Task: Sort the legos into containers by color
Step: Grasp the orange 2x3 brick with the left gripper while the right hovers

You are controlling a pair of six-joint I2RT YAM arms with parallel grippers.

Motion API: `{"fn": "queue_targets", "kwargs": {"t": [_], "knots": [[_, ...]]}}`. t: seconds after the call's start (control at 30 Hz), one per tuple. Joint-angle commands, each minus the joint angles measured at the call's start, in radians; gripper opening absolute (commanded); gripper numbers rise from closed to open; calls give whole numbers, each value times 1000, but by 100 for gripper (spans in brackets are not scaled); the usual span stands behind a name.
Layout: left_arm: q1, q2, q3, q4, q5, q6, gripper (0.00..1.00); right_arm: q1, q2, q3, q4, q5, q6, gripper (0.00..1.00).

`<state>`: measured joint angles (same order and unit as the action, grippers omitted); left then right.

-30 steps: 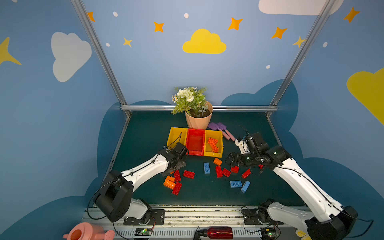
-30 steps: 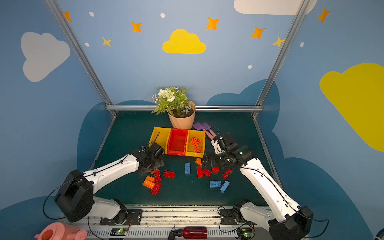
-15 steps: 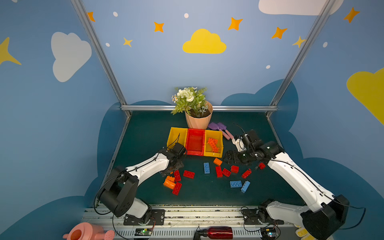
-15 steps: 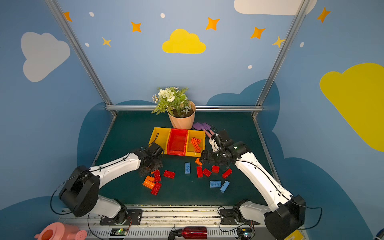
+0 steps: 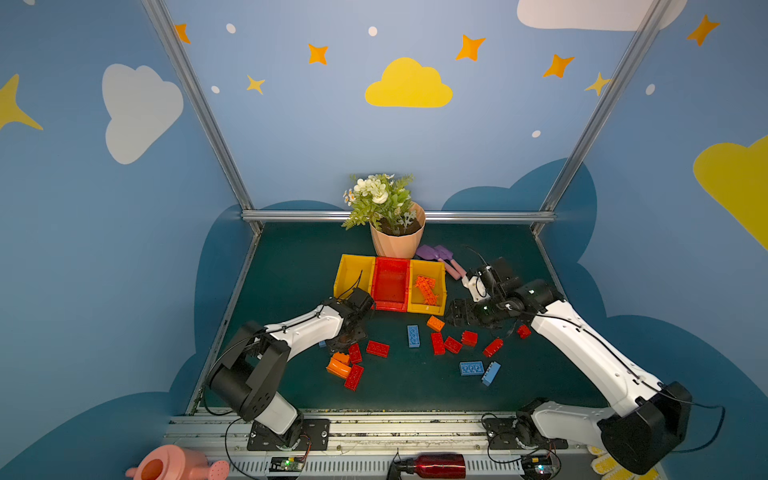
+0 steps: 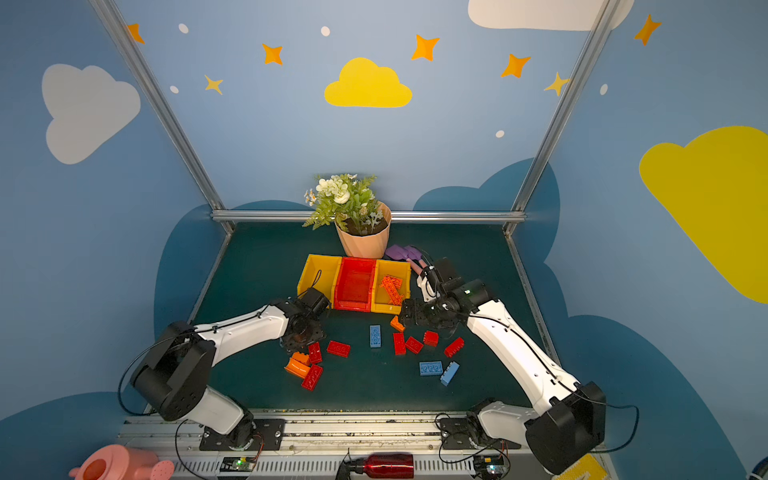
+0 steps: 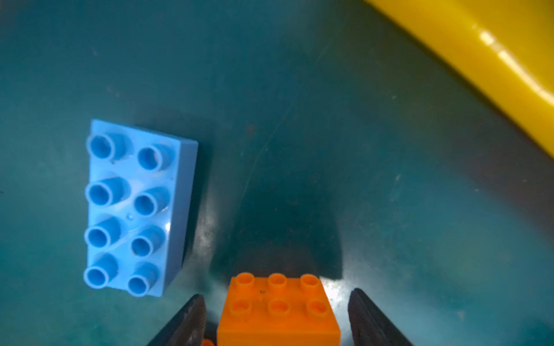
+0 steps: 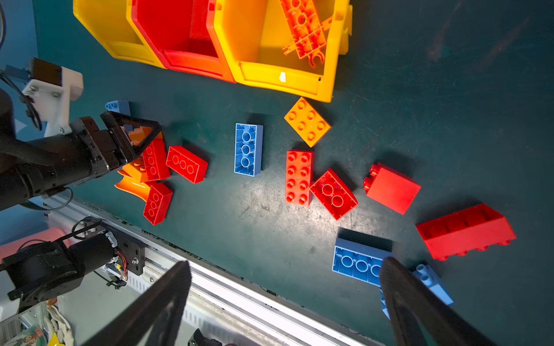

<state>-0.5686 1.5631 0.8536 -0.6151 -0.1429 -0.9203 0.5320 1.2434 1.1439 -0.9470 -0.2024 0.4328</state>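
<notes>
A small orange six-stud plastic brick (image 7: 278, 308) is being flanked by the black fingers (image 7: 192, 317) of the left gripper (image 7: 276, 295). A narrow gap is showing on each side, so nothing is being gripped. The brick is lying on the dark green table mat (image 7: 329, 149), beside a light blue eight-stud brick (image 7: 132, 209) and near the left-hand yellow plastic bin (image 7: 479, 60). Next to that bin, a red plastic bin (image 5: 390, 305) and a right-hand yellow plastic bin (image 5: 426, 308) are being shown side by side, the latter containing flat orange pieces (image 5: 427, 289). The right gripper (image 8: 284, 263) is being held spread wide, with nothing between its fingers, near that bin's front, and loose red bricks (image 8: 299, 176) are lying nearby.
</notes>
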Motion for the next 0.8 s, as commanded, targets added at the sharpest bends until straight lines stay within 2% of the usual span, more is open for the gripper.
{"fn": "queue_targets", "kwargs": {"t": [0.0, 0.23, 0.53, 0.77], "knots": [[4, 11, -11, 5, 3, 1, 72, 2, 3, 21, -21, 11, -8, 96], [4, 38, -6, 15, -7, 9, 69, 2, -10, 16, -38, 17, -12, 96], [4, 44, -3, 12, -10, 13, 51, 1, -32, 10, -55, 29, -15, 96], [3, 52, 44, -29, -42, 55, 44, 1, -47, 5, -56, 36, -16, 96]]}}
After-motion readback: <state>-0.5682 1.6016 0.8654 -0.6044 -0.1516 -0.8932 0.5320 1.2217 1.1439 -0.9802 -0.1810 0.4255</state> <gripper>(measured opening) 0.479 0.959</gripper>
